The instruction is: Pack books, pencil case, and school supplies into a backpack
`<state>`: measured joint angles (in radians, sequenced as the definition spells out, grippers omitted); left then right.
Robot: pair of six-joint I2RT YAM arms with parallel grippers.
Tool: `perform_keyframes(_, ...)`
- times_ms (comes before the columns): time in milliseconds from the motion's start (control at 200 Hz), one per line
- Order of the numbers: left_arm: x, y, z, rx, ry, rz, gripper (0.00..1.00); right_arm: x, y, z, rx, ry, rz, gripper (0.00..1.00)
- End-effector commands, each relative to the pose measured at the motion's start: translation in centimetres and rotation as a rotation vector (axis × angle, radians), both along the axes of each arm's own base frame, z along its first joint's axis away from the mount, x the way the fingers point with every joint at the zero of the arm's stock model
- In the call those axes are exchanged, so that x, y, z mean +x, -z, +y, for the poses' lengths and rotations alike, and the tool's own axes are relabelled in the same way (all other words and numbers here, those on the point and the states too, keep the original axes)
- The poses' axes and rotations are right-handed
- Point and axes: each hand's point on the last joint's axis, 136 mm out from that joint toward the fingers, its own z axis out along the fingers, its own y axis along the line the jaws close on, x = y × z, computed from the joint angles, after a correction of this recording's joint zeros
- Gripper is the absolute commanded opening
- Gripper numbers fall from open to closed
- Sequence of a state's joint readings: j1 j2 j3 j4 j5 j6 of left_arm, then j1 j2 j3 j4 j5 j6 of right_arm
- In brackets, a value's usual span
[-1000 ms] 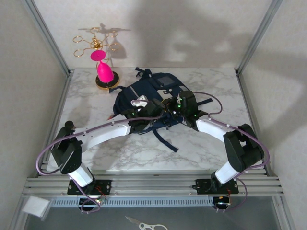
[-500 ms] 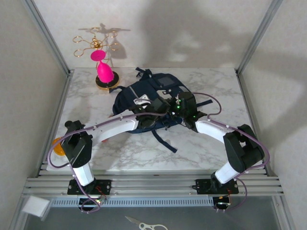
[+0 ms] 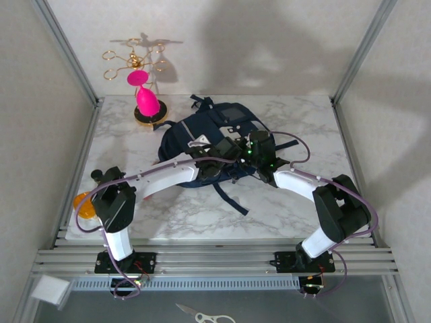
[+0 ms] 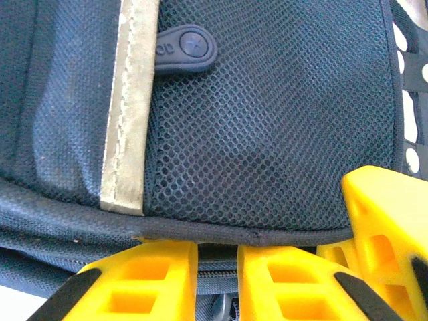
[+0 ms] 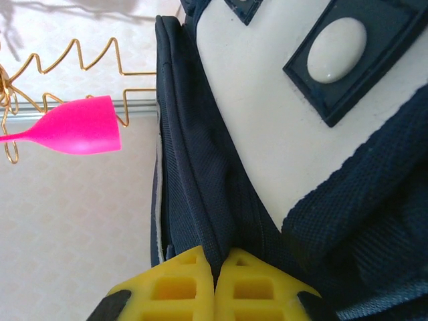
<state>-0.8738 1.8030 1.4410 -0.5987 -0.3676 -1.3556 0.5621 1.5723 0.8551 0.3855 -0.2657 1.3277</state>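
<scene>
From above, the large navy-blue fabric backpack (image 3: 178, 138) is lying toward the far middle of the white marble table (image 3: 175, 208), and both arms are reaching in over its middle. The left gripper (image 3: 225, 156) and the right gripper (image 3: 248, 151) are sitting just beside each other on the backpack; their jaws are too small to judge here. A small orange rounded piece (image 3: 84, 204) is lying at the near left edge, well apart from the backpack, and a pink goblet (image 3: 147, 102) is hanging upside down on a gold wire stand (image 3: 135, 57) at the far left. In the left wrist view, the left gripper (image 4: 217, 267) is showing a narrow gap against the backpack's (image 4: 267, 134) piped lower edge, below a mesh panel, a grey-white trim stripe (image 4: 127, 107) and a dark rubber zip pull (image 4: 187, 48); whether it is pinching fabric I cannot tell. In the right wrist view, the right gripper (image 5: 215, 267) is pressing its yellow fingers together on a navy fold of the backpack (image 5: 200, 174), beside a grey-white patch (image 5: 267, 100).
</scene>
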Motion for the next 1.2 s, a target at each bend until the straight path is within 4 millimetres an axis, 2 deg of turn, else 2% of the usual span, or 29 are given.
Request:
perform_keyframes(0,0.0,0.2,5.3,0.105,-0.17,-0.036,0.2,-1.0,-5.8,1.5,0.111,-0.079,-0.153,0.0)
perform_keyframes(125,-1.1,0.0,6.1,0.076,-0.149,-0.042,0.12,-0.6,-5.9,1.4,0.098,-0.071,-0.161,0.0)
perform_keyframes(260,-1.7,-0.9,6.4,0.052,-0.11,-0.055,0.1,-0.4,-6.1,1.4,0.094,-0.066,-0.168,0.0)
perform_keyframes(350,-1.3,-1.9,5.4,0.039,-0.056,-0.07,0.16,-0.3,-6.2,1.5,0.092,-0.061,-0.171,0.0)
perform_keyframes(426,-0.7,-3.1,4.8,0.061,-0.015,-0.083,0.36,-0.2,-6.1,1.5,0.089,-0.058,-0.168,0.0)
perform_keyframes(516,-0.3,-3.5,4.9,0.096,0.002,-0.089,0.43,-0.1,-6.2,1.5,0.089,-0.057,-0.17,0.0)
perform_keyframes(636,-0.1,-3.3,3.1,0.045,0.065,-0.076,0.44,0.0,-6.1,1.7,0.083,-0.061,-0.167,0.0)
perform_keyframes(786,-0.3,-4.9,0.5,-0.047,0.098,-0.133,0.42,-0.1,-5.6,1.9,0.079,-0.063,-0.158,0.0)
perform_keyframes(891,0.1,-4.6,-0.1,-0.049,0.101,-0.123,0.44,-0.1,-5.6,2.2,0.086,-0.069,-0.157,0.0)
perform_keyframes(1011,0.3,-3.7,0.8,0.023,0.049,-0.084,0.44,0.0,-5.6,2.3,0.081,-0.07,-0.157,0.0)
perform_keyframes(1197,-0.1,-2.3,1.5,0.004,-0.012,-0.068,0.43,-0.1,-5.2,2.4,0.092,-0.074,-0.146,0.0)
